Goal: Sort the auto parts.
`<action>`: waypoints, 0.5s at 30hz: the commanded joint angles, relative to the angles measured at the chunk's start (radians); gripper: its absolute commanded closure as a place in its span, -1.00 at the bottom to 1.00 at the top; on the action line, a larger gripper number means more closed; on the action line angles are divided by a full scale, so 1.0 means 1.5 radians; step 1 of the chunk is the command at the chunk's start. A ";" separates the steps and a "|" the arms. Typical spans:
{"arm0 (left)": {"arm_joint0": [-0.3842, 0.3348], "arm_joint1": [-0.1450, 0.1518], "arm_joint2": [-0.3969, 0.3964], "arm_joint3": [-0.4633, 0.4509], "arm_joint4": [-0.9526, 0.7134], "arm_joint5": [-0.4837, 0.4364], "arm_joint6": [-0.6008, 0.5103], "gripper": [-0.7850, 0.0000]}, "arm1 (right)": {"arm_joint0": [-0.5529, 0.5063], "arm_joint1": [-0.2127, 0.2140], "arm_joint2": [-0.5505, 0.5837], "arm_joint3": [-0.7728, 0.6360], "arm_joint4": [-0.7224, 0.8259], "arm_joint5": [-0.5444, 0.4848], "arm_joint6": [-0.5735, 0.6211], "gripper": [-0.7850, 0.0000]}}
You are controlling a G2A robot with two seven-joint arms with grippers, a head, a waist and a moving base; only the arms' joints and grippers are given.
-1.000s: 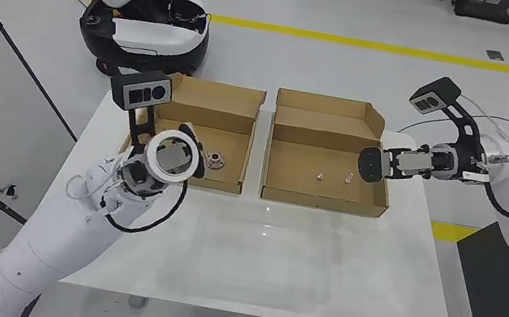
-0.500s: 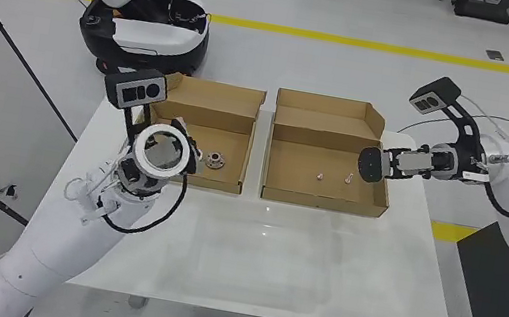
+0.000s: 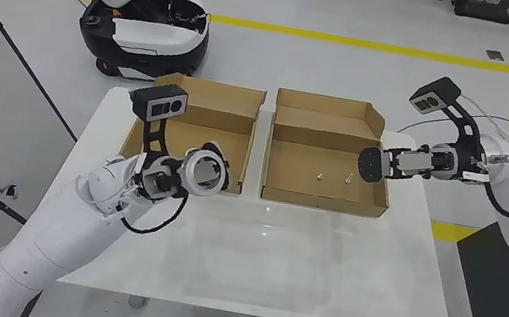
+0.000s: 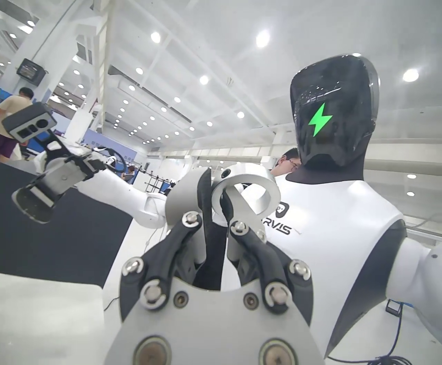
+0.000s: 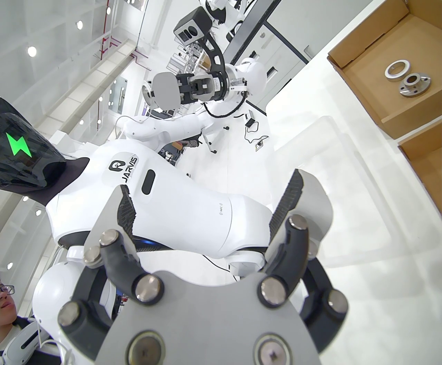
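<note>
My left gripper (image 4: 215, 204) is shut on the wall of a silver metal ring (image 4: 248, 171), one finger inside it and one outside. In the top view that gripper (image 3: 199, 172) hangs over the front right part of the left cardboard box (image 3: 205, 100). In the right wrist view a second silver ring (image 5: 397, 69) and a flanged hub (image 5: 413, 84) lie in this box. Two small screws (image 3: 319, 177) lie in the right cardboard box (image 3: 327, 120). My right gripper (image 5: 210, 200) is open and holds nothing; it hovers at the right box's right wall (image 3: 370, 165).
Both boxes stand side by side at the far edge of the white table (image 3: 318, 261). Another robot base (image 3: 144, 34) is parked on the floor beyond the left box. A dark panel (image 3: 506, 292) stands to the right of the table.
My left arm swung first a little left, then right and nearer, turning its wrist, and now covers the front right of the left box. The right arm has kept still.
</note>
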 commanded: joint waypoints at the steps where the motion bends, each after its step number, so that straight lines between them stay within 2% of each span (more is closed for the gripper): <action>1: 0.000 -0.002 -0.001 -0.009 -0.021 0.000 0.000 1.00 | 0.000 0.000 0.000 0.000 0.000 0.000 0.000 -1.00; 6: 0.006 -0.011 -0.007 -0.038 -0.093 0.000 0.000 1.00 | 0.000 0.000 0.000 0.000 0.000 0.000 0.000 -1.00; 15: 0.016 -0.026 -0.014 -0.071 -0.139 0.000 0.000 1.00 | 0.000 0.000 0.000 0.000 0.000 0.000 0.000 -1.00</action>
